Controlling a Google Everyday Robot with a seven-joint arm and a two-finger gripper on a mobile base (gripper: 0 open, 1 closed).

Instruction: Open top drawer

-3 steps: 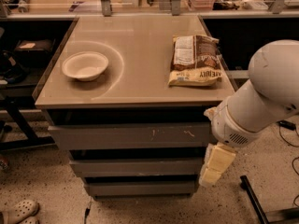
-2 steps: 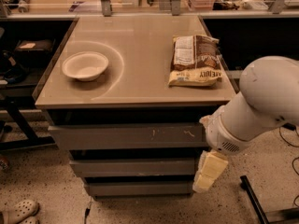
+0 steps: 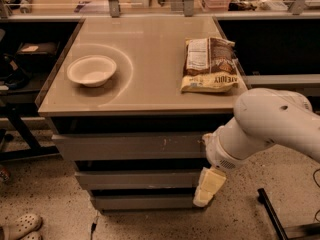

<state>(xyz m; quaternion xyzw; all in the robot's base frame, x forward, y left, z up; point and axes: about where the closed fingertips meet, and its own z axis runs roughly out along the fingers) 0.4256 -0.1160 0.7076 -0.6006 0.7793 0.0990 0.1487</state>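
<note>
The top drawer [image 3: 125, 147] is the widest grey front, just under the tabletop, with small pale scratches right of centre. Its front stands closed, with a dark gap above it. Two narrower grey drawer fronts [image 3: 135, 180] sit below it. My gripper [image 3: 208, 187], pale yellow, hangs from the white arm [image 3: 265, 121] at the cabinet's lower right. It points down in front of the right end of the lower drawer fronts, below the top drawer's right end.
On the tabletop [image 3: 150, 64] sit a white bowl [image 3: 91, 70] at the left and a brown snack bag [image 3: 210, 64] at the right. A sandal [image 3: 21, 226] lies on the speckled floor at the lower left. Dark shelving flanks the cabinet.
The arm and gripper have moved left and a little down, from beside the cabinet's right edge to in front of the lower drawer fronts. The drawers have not moved.
</note>
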